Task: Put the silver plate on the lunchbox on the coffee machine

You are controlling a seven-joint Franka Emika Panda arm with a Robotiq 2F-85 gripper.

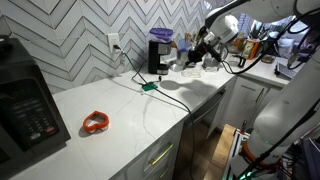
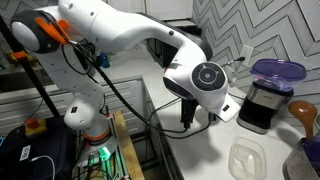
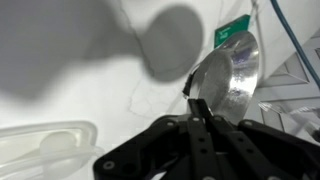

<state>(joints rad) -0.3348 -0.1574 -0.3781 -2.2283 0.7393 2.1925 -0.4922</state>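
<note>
Pick is done, place is not. The claw (image 3: 196, 102) is clamped on the silver plate (image 3: 232, 72). In the wrist view both fingers pinch together over the plate's left rim, with no gap that I can see.

The plate is off the worktop (image 1: 120, 100). It hangs tilted from the claw and throws a round shadow on the white surface, up and left in the wrist view. A small green tag (image 3: 232, 30) lies beyond its far edge, and a clear tub (image 3: 40, 150) sits at the lower left of that view.

In an exterior view the purple-blue lunchbox (image 1: 161, 35) sits on top of the coffee machine (image 1: 157, 58), at the far end of the worktop against the tiled wall. The claw is just to the right of the machine there, below the lunchbox's height, and I judge it not yet over the lid. Nothing lies on the lunchbox.

Left to do, as I judge it: carry the plate across over the lunchbox, level it, lower it and release.

The plate looks thin, round and mirror-bright, with a shallow rim. Its face picks up pale reflections and looks slick, so with an edge grip on one side only I expect it could pivot or slip. The lid looks slightly domed, so a flat, centred set-down matters.

An orange-red ring (image 1: 95, 123) lies well apart on the near left and plays no part.
</note>
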